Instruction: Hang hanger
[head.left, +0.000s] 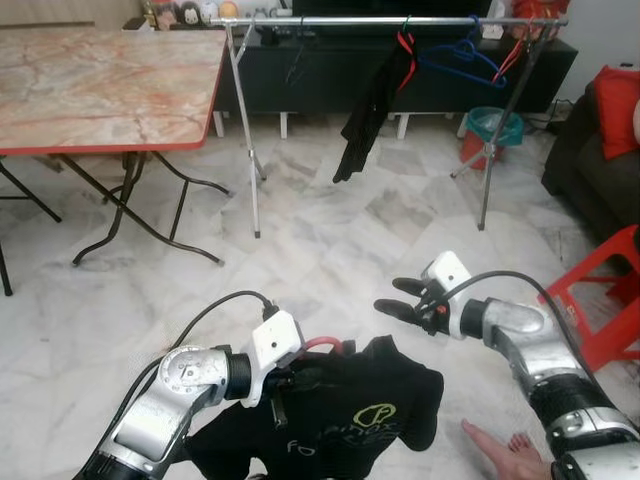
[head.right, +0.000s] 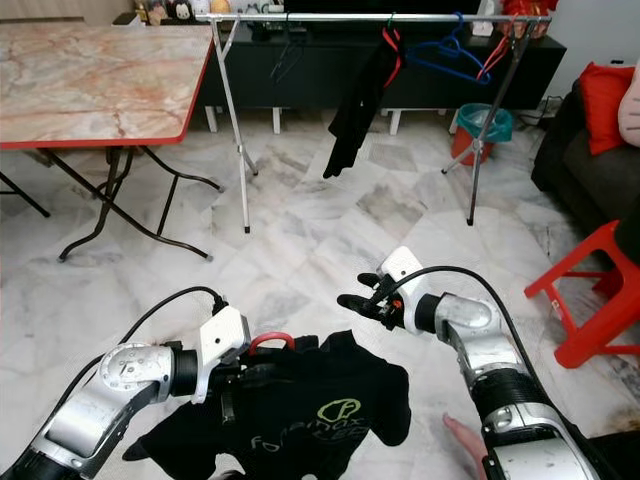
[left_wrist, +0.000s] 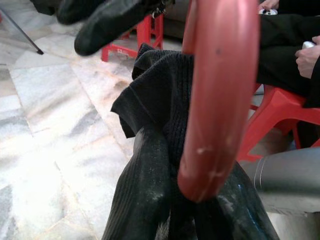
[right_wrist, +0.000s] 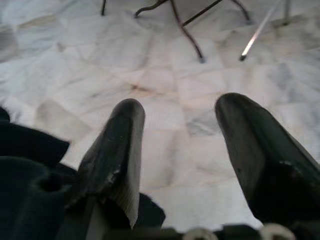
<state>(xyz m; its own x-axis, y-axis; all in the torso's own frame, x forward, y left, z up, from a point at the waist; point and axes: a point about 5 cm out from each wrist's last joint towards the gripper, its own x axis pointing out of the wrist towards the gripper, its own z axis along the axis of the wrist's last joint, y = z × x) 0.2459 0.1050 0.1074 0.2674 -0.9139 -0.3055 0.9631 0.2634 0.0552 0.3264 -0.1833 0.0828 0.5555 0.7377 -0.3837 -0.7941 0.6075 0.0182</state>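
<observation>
Lower left of the frame, the left gripper (head.left: 300, 378) clamps the red hanger (head.left: 328, 345) carrying a black shirt (head.left: 370, 420); the right gripper (head.left: 400, 300), centre-right, has jaws wide apart.

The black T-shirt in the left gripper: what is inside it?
A red hanger is inside the black T-shirt; its hook sticks out at the collar, shut in the left gripper. The hanger's arms are covered by cloth.

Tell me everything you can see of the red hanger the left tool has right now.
The red hanger looks like smooth, glossy plastic, with faint scuffs visible in the left wrist view. Its curved hook arches up beside the left tool, which is clamped at its neck. A black T-shirt with a green logo hangs on it and hides the shoulders. It is held above the marble floor, well short of the clothes rail.
</observation>
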